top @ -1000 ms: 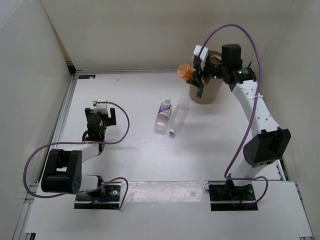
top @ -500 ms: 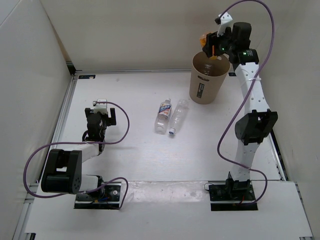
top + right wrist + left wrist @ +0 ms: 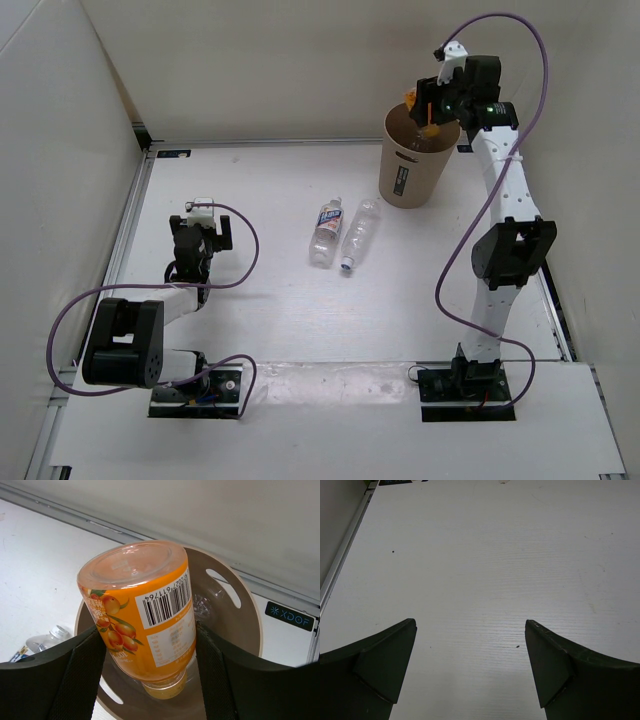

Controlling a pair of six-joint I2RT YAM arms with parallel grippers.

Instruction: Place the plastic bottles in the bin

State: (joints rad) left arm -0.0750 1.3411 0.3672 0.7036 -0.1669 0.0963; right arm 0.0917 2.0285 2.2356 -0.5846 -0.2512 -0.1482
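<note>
Both arms were skinny white tubes with chunky black joint housings, same on the left arm (image 3: 128, 340) and the right arm (image 3: 507, 205). Purple cables (image 3: 438, 290) looped off each. A green light (image 3: 490, 107) sat by the right wrist, and the fingers (image 3: 382, 662) were matte dark wedges.

Light's coming in bright and even from above, the white table (image 3: 280, 330) glaring, shadows falling soft and faint. The orange bottle (image 3: 150, 620) is looking sharp, catching a slight sheen.
</note>
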